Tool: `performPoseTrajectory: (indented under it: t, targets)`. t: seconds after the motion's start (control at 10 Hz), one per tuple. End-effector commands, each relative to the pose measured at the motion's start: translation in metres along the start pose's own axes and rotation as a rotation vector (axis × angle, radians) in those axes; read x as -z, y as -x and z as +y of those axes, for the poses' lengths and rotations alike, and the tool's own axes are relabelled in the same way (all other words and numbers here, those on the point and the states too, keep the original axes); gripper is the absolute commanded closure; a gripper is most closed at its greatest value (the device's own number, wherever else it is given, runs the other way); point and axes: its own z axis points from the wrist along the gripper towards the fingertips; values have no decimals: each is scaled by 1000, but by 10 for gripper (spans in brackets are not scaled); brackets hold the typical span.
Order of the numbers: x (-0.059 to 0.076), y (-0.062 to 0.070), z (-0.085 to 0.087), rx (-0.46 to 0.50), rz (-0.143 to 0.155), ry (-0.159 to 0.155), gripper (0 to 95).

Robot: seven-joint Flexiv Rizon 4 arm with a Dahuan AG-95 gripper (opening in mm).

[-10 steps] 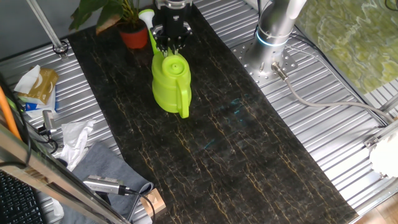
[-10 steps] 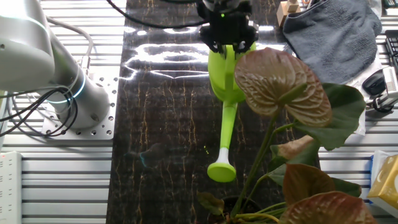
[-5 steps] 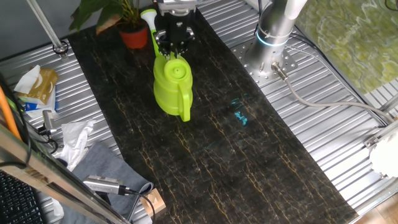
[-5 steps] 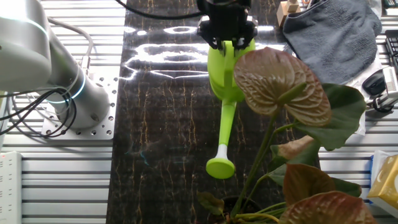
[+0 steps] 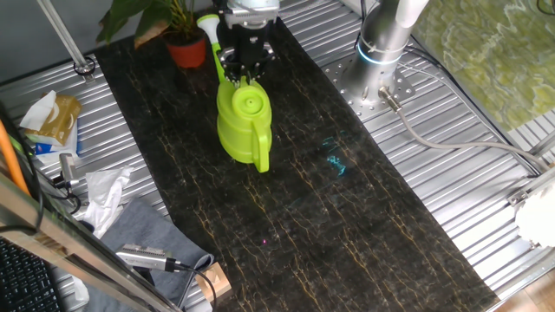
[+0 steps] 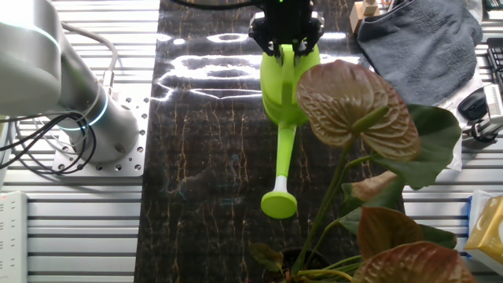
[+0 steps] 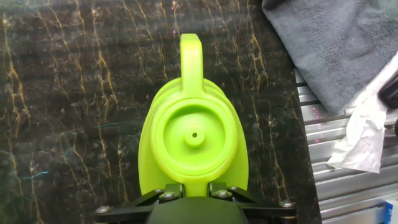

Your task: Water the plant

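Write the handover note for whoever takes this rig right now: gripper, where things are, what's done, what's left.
Gripper: down at the spout end of the watering can's top; whether it is clamped there cannot be told.
Watering can: upright over the dark mat, handle pointing away from the plant; whether it is resting or lifted cannot be told.
Spout head: near the plant's pot, beside it rather than over the soil.
Done: gripper brought to the can.
Left: bring the spout over the pot, tip, pour, set the can down.

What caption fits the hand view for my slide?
Looking down on the lime-green plastic watering can on the dark marbled table, the gripper at its spout end, grey cloth alongside.
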Motion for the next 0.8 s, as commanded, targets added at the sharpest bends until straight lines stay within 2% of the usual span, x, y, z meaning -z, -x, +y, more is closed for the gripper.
performPoseTrajectory:
  t: [0.1,0.8]
  targets:
    - [0,3,1,12,21,16,950]
    - [-5,17,1,-6,33,20,950]
